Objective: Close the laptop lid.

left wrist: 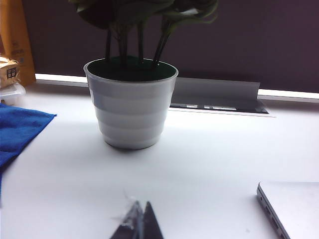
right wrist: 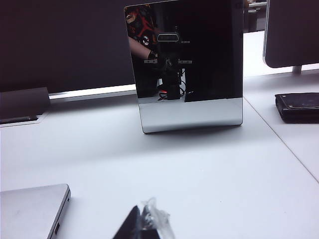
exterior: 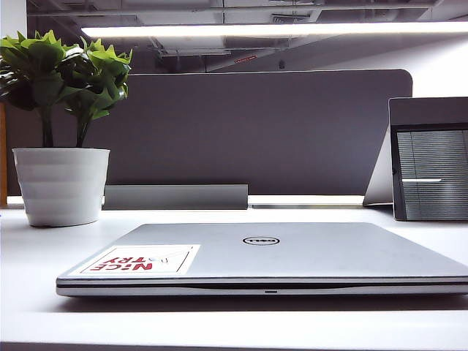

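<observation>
Both tools hang low over the white surface [exterior: 29, 248] with tips pressed together, gripping nothing: the left tool [left wrist: 138, 224] near the potted plant [left wrist: 130, 107], the right tool [right wrist: 144, 224] before the upright framed panel [right wrist: 187, 64]. Between them the laptop lid [exterior: 292, 248] lies flat and shut, apparently done, so both stand clear.

The silver laptop lid [exterior: 292, 252] lies shut flat, filling the lower half of the exterior view. A round logo sits at its centre. A red-lettered white sticker sits at its lower left.
</observation>
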`<state>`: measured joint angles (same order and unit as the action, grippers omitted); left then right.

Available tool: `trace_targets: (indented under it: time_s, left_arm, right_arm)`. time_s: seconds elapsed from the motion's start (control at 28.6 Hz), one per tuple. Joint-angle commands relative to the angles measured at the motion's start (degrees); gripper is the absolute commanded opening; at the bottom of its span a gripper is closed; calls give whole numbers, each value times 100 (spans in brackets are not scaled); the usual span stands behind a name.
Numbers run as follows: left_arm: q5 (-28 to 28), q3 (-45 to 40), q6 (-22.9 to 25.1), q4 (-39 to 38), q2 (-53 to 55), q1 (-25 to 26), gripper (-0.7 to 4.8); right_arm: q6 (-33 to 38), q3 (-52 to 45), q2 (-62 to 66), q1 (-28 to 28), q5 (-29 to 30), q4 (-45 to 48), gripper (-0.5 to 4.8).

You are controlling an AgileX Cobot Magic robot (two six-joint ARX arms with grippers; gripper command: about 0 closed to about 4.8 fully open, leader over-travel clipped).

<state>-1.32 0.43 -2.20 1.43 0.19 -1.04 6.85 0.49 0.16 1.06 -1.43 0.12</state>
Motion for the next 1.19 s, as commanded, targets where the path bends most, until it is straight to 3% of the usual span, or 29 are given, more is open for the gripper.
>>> trace_targets:
  time_s: [0.03, 0.31, 1.19]
  left_arm:
    - [-17, 7, 22, 79, 4, 2, -5]
    - [-17, 7, 22, 79, 4, 2, -5]
    - [-17, 7, 22, 79, 4, 2, -5]
  right_arm:
    - [28, -11, -4, -2, 13, 98, -5]
    - [24, -11, -4, -2, 358, 90, -4]
    - [28, -9, -4, 4, 352, 48, -4]
